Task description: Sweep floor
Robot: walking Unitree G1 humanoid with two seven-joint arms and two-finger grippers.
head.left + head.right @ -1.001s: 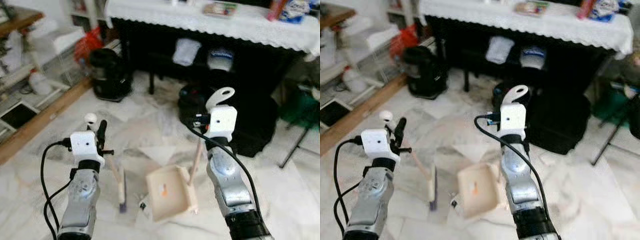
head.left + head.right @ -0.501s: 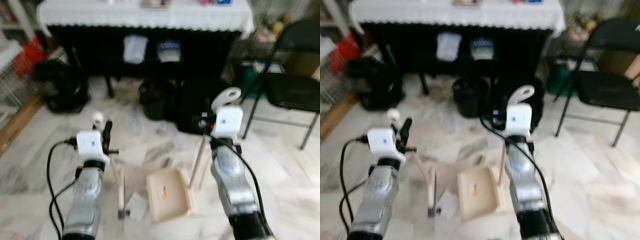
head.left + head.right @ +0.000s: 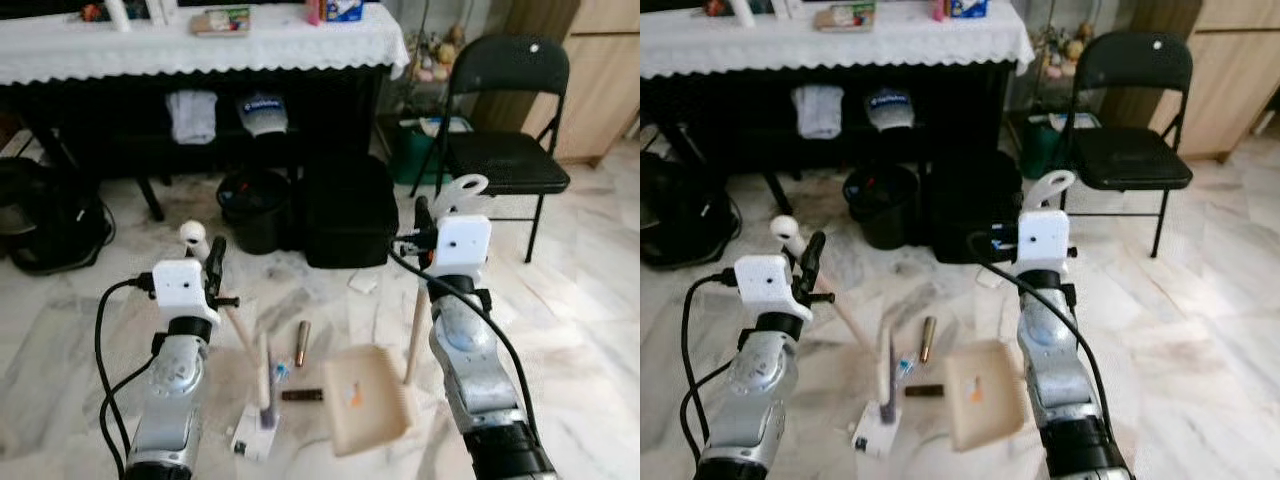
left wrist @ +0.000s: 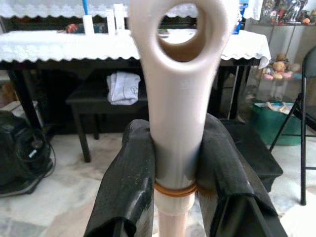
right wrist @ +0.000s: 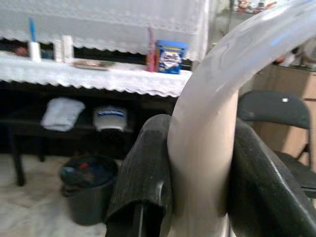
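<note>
Marble floor (image 3: 600,300) spreads pale and veined under the robot, with a cloth-covered surface (image 3: 200,40) along the far side, a black folding chair (image 3: 500,150) to the right of it, and a dark bucket (image 3: 255,205) and black box (image 3: 345,210) tucked beneath. Closer in, the right tool (image 3: 440,215) is clenched on the curved top of the dustpan handle (image 5: 202,133), its black fingers (image 5: 148,168) pressed to either side, and the beige dustpan (image 3: 368,398) hangs low at the end of its pole with the open mouth turned toward the robot's left. The left tool (image 3: 205,262) is likewise clamped round the broom handle (image 4: 175,128), whose shaft slopes down and inward to the broom head (image 3: 266,385) resting near the floor. Between broom head and pan lies the litter: a brown tube (image 3: 301,343) with its long axis running away from the robot, a short dark stick (image 3: 302,395) lying crosswise, just beside the pan's lip, and a white wrapper (image 3: 255,432) near the bristles. The debris sits to the right of the broom, nearer the left arm's reach, so my judgement is that the stroke should travel rightward into the pan.
</note>
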